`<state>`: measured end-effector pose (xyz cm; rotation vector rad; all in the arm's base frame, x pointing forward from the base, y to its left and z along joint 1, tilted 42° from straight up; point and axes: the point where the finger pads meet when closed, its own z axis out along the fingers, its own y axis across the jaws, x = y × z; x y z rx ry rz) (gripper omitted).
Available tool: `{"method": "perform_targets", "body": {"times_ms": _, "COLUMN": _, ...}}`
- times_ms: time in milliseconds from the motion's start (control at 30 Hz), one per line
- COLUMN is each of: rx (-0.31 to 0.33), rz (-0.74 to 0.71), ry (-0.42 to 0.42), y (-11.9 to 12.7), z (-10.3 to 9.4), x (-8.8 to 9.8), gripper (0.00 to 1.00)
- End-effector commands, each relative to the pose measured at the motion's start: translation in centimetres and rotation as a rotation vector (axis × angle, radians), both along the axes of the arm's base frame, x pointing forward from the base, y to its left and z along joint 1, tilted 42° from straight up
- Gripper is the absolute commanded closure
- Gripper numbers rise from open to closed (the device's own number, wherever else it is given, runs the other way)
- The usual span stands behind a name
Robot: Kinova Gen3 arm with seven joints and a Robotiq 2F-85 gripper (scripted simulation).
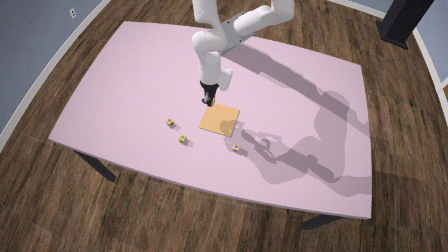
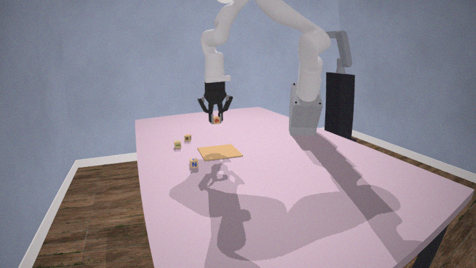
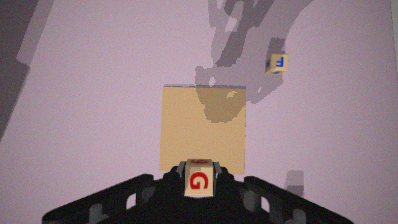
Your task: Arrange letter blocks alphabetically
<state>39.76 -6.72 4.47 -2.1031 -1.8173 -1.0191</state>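
Observation:
My gripper (image 1: 209, 101) (image 2: 216, 119) (image 3: 199, 171) is shut on the red G block (image 2: 216, 120) (image 3: 199, 182). It holds the block well above the table, with the G on top. In the top view it appears at the upper left corner of the mat (image 1: 216, 120) (image 2: 224, 152) (image 3: 185, 132). The mat lies flat with no block on it. The blue F block (image 1: 236, 147) (image 2: 194, 164) (image 3: 277, 64), the green D block (image 1: 182, 138) (image 2: 177, 144) and a block with a black 6 or 9 on top (image 1: 169, 122) (image 2: 187, 138) stand off the mat.
The pink table (image 1: 125, 69) (image 2: 266, 166) (image 3: 90, 125) carries everything. The robot's base (image 1: 233, 33) (image 2: 305, 116) stands at the back in the top view. Arm shadows cross part of the mat. The D and digit blocks stand near each other at left in the top view.

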Motion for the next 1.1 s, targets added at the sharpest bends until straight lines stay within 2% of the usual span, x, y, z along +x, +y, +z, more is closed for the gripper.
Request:
{"method": "perform_targets", "body": {"times_ms": 0, "rx": -0.007, "rz": 0.007, "ry": -0.011, "y": -0.19, "z": 0.0, "x": 0.07, "gripper": 0.79}}
{"method": "perform_targets", "body": {"times_ms": 800, "rx": -0.019, "rz": 0.023, "ry": -0.028, "y": -0.34, "z": -0.03, "x": 0.17, "gripper": 0.79}}
{"method": "perform_targets", "body": {"times_ms": 1067, "rx": -0.019, "rz": 0.023, "ry": -0.028, "y": 0.11, "z": -0.67, "x": 0.5, "gripper": 0.79}}
